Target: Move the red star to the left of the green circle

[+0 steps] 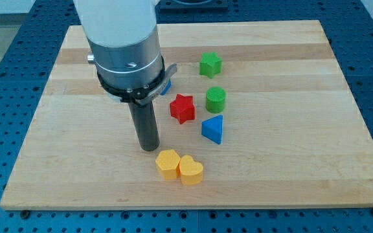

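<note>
I see a big wooden board (290, 175); my tip (149, 148) has no claw and sits left of the red star (182, 108); the star has no long side and sits just left of the green circle (215, 99).
</note>
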